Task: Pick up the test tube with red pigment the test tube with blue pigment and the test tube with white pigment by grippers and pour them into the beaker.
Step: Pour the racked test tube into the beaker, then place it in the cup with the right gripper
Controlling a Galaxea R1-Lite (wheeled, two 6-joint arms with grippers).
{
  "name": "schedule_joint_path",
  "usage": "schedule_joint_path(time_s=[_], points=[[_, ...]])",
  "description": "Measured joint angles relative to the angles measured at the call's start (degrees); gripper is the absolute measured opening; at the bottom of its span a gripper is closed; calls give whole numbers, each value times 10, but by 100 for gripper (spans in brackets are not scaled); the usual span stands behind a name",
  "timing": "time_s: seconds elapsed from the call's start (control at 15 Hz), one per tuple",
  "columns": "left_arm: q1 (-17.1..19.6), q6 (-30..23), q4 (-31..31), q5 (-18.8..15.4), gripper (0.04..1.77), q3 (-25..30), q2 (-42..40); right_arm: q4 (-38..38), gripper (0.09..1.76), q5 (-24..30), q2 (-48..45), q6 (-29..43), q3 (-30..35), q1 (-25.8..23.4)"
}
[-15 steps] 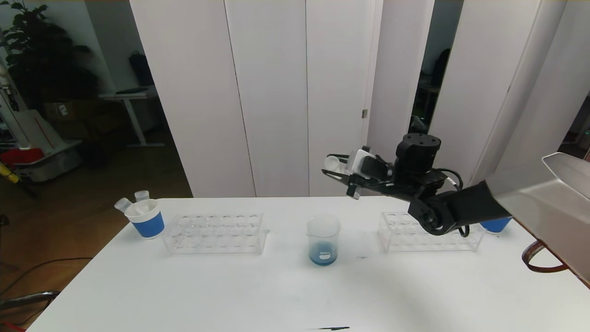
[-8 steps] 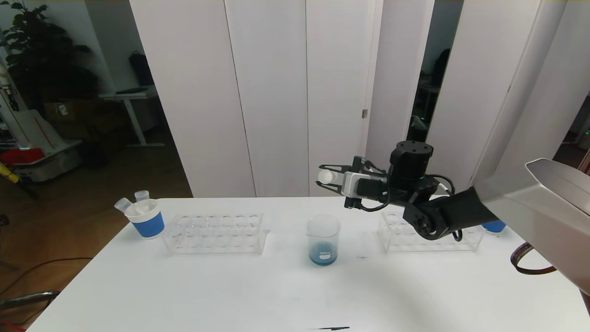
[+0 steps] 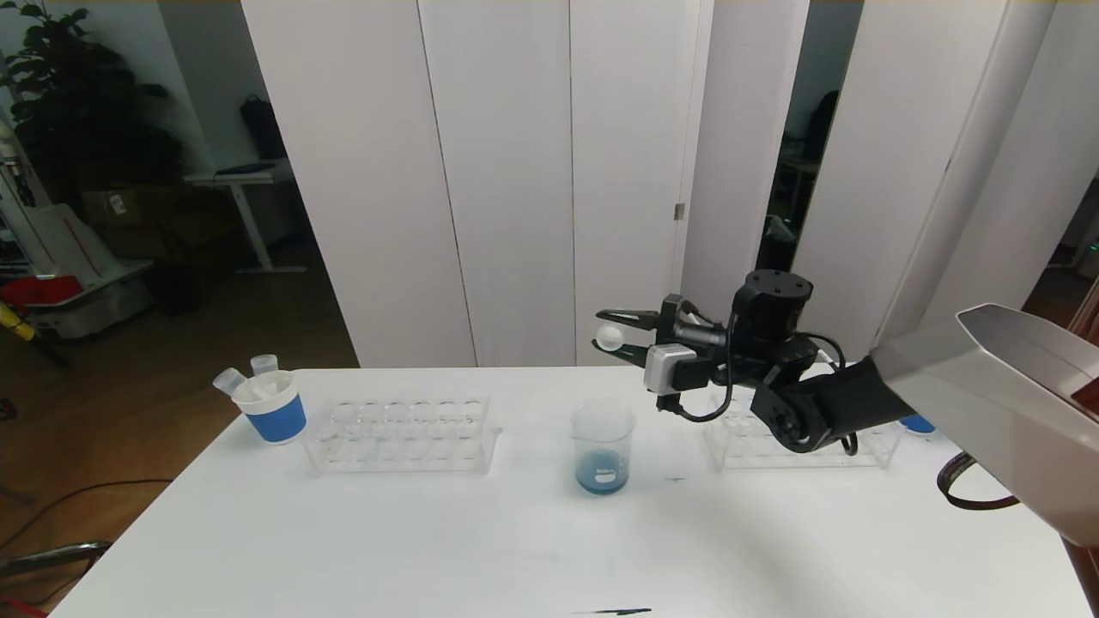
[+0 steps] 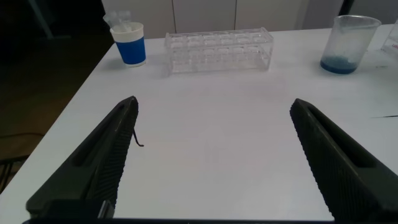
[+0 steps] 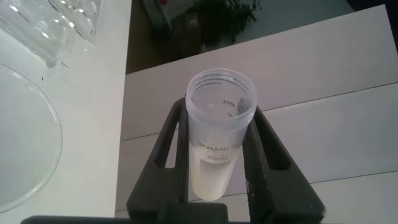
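My right gripper (image 3: 599, 330) hangs in the air above and just behind the beaker (image 3: 603, 446), shut on the test tube with white pigment (image 3: 608, 336). In the right wrist view the tube (image 5: 219, 137) sits between the black fingers (image 5: 264, 155), cream liquid at its bottom, its mouth open, and the beaker rim (image 5: 55, 134) curves past off to one side. The beaker holds blue liquid at its bottom. My left gripper (image 4: 214, 104) is open over bare table, nothing between its fingers. No test tube with red pigment or blue pigment shows.
A clear rack (image 3: 399, 433) stands left of the beaker, and a blue-banded paper cup (image 3: 273, 410) with two empty tubes stands further left. Another clear rack (image 3: 798, 446) and a blue cup (image 3: 919, 423) sit under my right arm. A black mark (image 3: 614, 611) lies at the table's front edge.
My right wrist has rolled, turning the held tube with it, and the gripper has sunk a little towards the beaker. The left gripper has not moved.
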Motion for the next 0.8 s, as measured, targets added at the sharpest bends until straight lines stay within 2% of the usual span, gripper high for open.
schedule_joint_path(time_s=[0.8], points=[[0,0,0,0,174,0,0,-42,57,40,31,-85,-5,-3]])
